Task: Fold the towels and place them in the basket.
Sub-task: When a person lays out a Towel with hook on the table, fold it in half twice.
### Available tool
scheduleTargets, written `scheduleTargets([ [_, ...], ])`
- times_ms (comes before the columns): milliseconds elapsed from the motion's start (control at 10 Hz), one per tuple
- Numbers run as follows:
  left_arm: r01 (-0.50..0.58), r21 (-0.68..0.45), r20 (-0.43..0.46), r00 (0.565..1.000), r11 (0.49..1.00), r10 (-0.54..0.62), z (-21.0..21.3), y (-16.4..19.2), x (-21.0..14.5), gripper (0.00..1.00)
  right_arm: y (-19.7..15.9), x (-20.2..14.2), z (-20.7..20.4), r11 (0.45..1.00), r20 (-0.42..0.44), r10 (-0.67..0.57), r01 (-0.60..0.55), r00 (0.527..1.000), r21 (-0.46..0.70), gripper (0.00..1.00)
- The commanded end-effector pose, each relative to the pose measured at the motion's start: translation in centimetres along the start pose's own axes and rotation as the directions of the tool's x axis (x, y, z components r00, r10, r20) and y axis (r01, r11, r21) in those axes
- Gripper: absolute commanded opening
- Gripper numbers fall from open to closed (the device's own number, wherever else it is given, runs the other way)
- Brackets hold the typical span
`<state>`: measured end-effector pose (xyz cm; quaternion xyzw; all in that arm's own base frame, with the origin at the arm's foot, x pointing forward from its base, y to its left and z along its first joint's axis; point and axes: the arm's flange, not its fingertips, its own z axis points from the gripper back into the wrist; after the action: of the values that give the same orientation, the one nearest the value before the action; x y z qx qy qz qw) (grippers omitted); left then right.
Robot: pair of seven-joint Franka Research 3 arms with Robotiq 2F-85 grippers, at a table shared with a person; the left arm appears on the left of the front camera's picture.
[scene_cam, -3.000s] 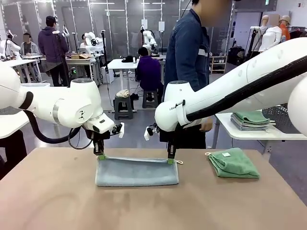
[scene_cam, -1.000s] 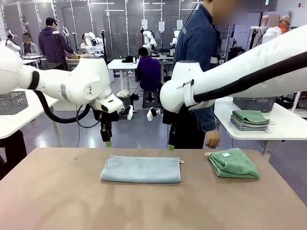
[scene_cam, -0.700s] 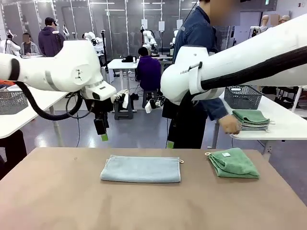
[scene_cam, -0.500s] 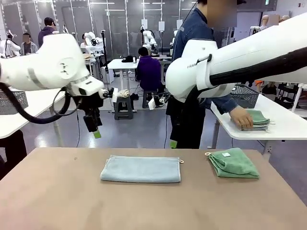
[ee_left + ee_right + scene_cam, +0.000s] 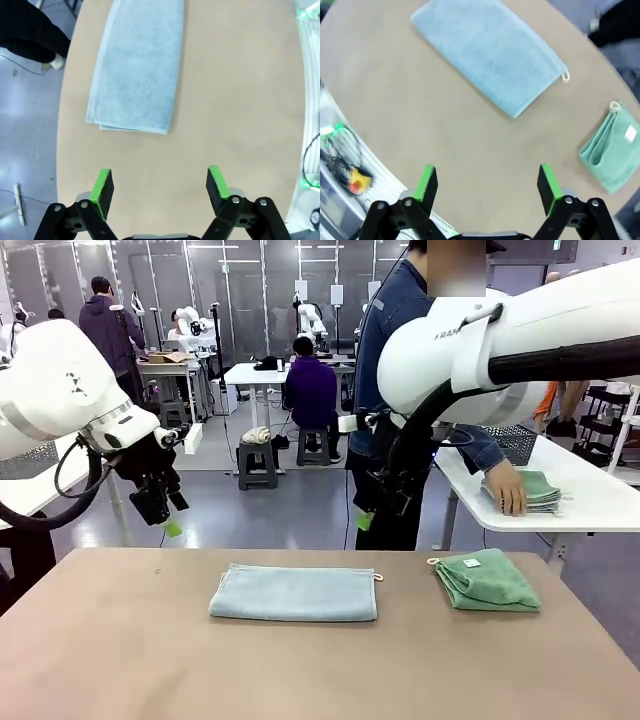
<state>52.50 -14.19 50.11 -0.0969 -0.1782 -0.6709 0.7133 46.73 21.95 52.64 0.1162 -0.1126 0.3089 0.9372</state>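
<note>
A pale blue-grey towel [image 5: 293, 593] lies folded into a long strip at the table's middle. To its right lies a mint green towel [image 5: 487, 581], folded, with a white label. Both also show from the wrists: the blue-grey towel [image 5: 137, 70] [image 5: 490, 52] and the green towel [image 5: 612, 150]. My left gripper [image 5: 168, 525] [image 5: 160, 182] hangs open and empty, high above the table's far left. Above the far edge, over the blue towel's right end, my right gripper [image 5: 366, 518] [image 5: 485, 182] is also open and empty. A dark mesh basket [image 5: 522, 443] stands on the side table behind.
A person stands at the far side with a hand [image 5: 513, 492] on a stack of folded towels [image 5: 540, 490] on a white side table [image 5: 590, 510] at the right. The tabletop [image 5: 320, 670] is bare in front of the towels.
Both grippers have let go of the blue-grey towel and risen off it. The left arm swung left, the right arm up and right. The person's hand reached to the side table's stack.
</note>
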Motion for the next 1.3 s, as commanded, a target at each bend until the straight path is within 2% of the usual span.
scheduleTargets([
  [0, 0.040, 0.012, 0.052, 0.998, 0.999, -0.041, 0.0, -0.6, -0.8, 0.94, -1.4, -1.6, -1.8, 0.987, 0.116, -0.163, 0.161, 0.980, 0.031, 1.00],
  [200, 0.041, 0.010, 0.060, 0.997, 0.999, -0.042, 0.2, -1.0, -1.2, 0.94, -5.2, -3.9, -5.5, 0.931, 0.218, -0.342, 0.299, 0.914, 0.209, 1.00],
  [300, 0.048, 0.008, 0.066, 0.997, 0.999, -0.048, 0.1, -1.0, -1.2, 0.94, -7.2, -5.0, -7.3, 0.901, 0.243, -0.413, 0.355, 0.878, 0.250, 1.00],
  [400, 0.050, 0.002, 0.069, 0.996, 0.999, -0.050, 0.0, -1.2, -1.2, 0.94, -9.0, -5.9, -9.4, 0.853, 0.259, -0.494, 0.404, 0.830, 0.332, 1.00],
  [600, 0.055, -0.008, 0.076, 0.996, 0.998, -0.054, -0.4, -1.3, -1.4, 0.94, -11.4, -6.6, -12.6, 0.769, 0.220, -0.584, 0.445, 0.782, 0.459, 1.00],
  [800, 0.107, -0.035, 0.147, 0.984, 0.994, -0.101, -0.6, -1.1, -2.1, 0.94, -11.4, -6.1, -13.4, 0.737, 0.169, -0.595, 0.449, 0.786, 0.505, 1.00],
  [1000, 0.024, -0.017, 0.229, 0.973, 1.000, -0.019, -0.6, -0.1, -4.4, 0.94, -10.6, -5.6, -13.0, 0.730, 0.138, -0.583, 0.442, 0.801, 0.521, 1.00],
  [1200, 0.022, -0.007, 0.347, 0.938, 1.000, -0.018, -0.7, 0.3, -7.0, 0.94, -10.5, -5.4, -12.7, 0.734, 0.140, -0.557, 0.406, 0.819, 0.544, 1.00],
])
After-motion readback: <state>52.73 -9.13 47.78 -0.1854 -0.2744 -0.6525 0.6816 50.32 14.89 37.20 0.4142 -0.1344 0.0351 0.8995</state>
